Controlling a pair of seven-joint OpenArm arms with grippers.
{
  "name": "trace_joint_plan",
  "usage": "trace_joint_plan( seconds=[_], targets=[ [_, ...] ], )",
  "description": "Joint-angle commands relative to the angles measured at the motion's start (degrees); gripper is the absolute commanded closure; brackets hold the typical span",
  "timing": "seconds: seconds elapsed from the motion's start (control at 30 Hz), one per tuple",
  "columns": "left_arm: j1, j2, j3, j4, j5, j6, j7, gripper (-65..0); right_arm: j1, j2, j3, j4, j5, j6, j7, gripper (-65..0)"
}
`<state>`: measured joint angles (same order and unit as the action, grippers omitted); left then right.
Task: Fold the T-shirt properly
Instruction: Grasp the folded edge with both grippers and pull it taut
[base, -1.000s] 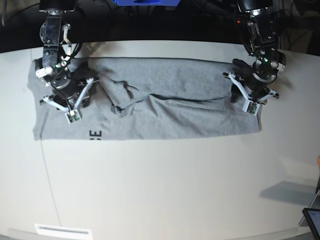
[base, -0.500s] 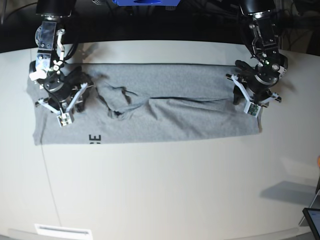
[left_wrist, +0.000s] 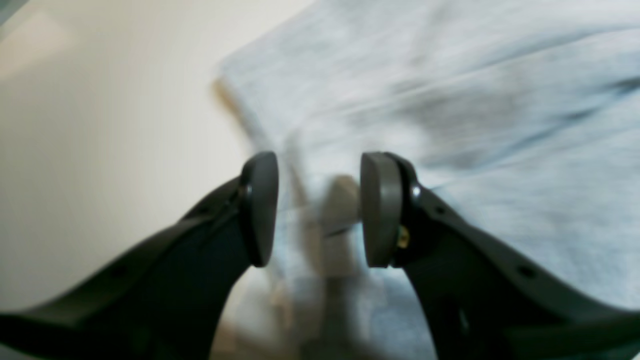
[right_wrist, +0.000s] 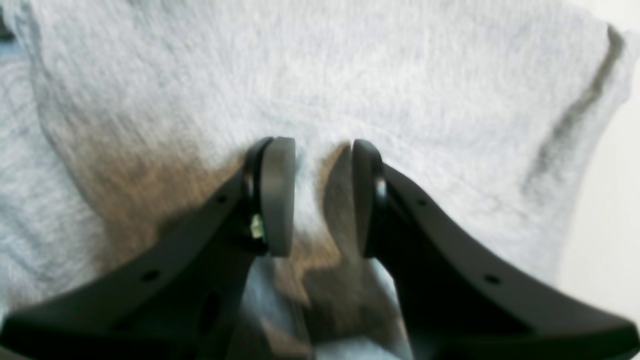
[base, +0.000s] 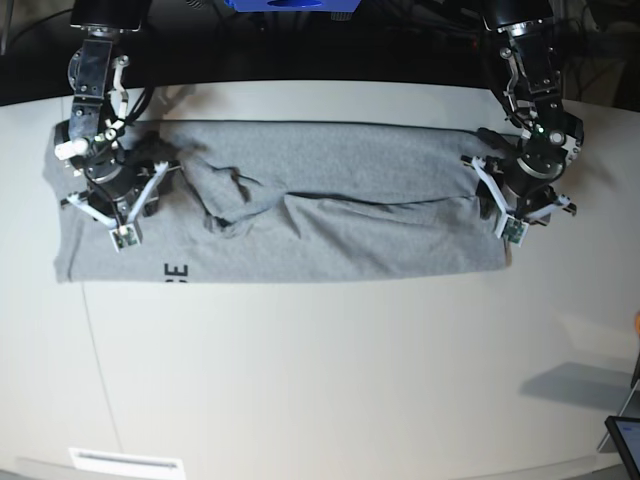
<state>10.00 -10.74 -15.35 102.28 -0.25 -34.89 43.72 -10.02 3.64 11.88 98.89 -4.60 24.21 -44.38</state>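
Observation:
The grey T-shirt (base: 330, 215) lies flat and wide across the far part of the white table (base: 330, 370). It has a rumpled fold left of the middle, and black lettering (base: 176, 271) shows at its front left edge. My right gripper (base: 148, 192) is over the shirt's left end. In the right wrist view the right gripper (right_wrist: 324, 195) has its pads apart over the T-shirt (right_wrist: 320, 75). My left gripper (base: 492, 205) is at the shirt's right edge. In the left wrist view the left gripper (left_wrist: 319, 205) has its pads apart over the blurred T-shirt (left_wrist: 475, 125).
The table's dark far edge runs just behind both arms. A dark tablet-like device (base: 625, 440) sits at the front right corner, beside a grey shadow patch (base: 575, 385). A white label strip (base: 125, 462) lies at the front left.
My right gripper has moved left, and the shirt's left end has shifted left too. The shirt's right edge has shifted left, while my left gripper has moved slightly right and toward the front.

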Motion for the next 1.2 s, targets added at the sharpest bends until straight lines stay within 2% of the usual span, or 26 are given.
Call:
trace_joint_plan(
  seconds=[0.0,0.1,0.27,0.43,0.53,0.6,0.67,0.77,0.8,0.97,1.03,1.17],
  targets=[
    [-0.9,-0.64,-0.25,2.12,-0.58,0.21,-0.78,-27.0,0.75,0.45,0.12,3.31,0.51,-0.07,1.08,-18.3],
    [-0.81,-0.64,-0.34,4.67,-0.58,0.21,-0.6,-27.0,0.66,0.45,-0.32,8.4,0.51,1.24,0.47,-18.1],
    [1.3,-0.2,-6.49,5.63,-0.76,0.13,-0.87,-27.0,0.4,0.45,-4.54,12.01,0.34,7.13,-2.43,-17.8],
    [3.23,-0.64,-12.03,5.11,-0.94,-0.14,-1.31,-27.5,-0.75,0.27,-11.84,12.19,0.25,7.4,-2.34,-17.7],
    [3.93,-0.55,-15.55,5.11,-0.94,-3.39,-3.33,-28.0,-0.66,-1.75,-12.98,12.19,0.16,7.4,-2.26,-17.7],
    [4.02,-0.55,-16.87,5.37,-0.94,-5.11,-3.15,-28.7,-0.31,-1.92,-13.24,12.19,0.16,7.4,-2.26,-17.7],
    [4.11,-0.55,-17.04,4.67,-1.02,-5.11,-3.15,-33.8,-0.22,-1.92,-13.42,12.19,0.16,7.4,-2.26,-17.7],
    [3.93,-0.64,-17.13,1.41,-1.81,-5.11,-3.33,-44.7,-0.22,-1.92,-13.51,12.1,0.16,7.4,-2.34,-17.7],
    [3.93,-0.73,-17.22,0.27,-3.48,-5.11,-3.33,-46.5,-0.22,-1.84,-13.33,12.1,0.16,7.4,-2.7,-17.7],
    [4.37,-2.31,-19.68,-1.14,-13.86,-5.11,-3.15,-43.3,-0.22,-2.1,-9.99,12.19,0.34,7.4,-2.78,-17.7],
    [4.37,-2.31,-19.94,-0.96,-13.68,-5.11,-3.15,-42.5,-0.22,-3.16,-7.53,12.19,0.51,7.4,-2.78,-17.7],
    [4.29,-2.22,-19.59,-0.7,-9.55,-5.11,-3.42,-42.5,-0.22,-7.02,-1.99,12.19,0.25,7.4,-2.78,-18.3]
  ],
)
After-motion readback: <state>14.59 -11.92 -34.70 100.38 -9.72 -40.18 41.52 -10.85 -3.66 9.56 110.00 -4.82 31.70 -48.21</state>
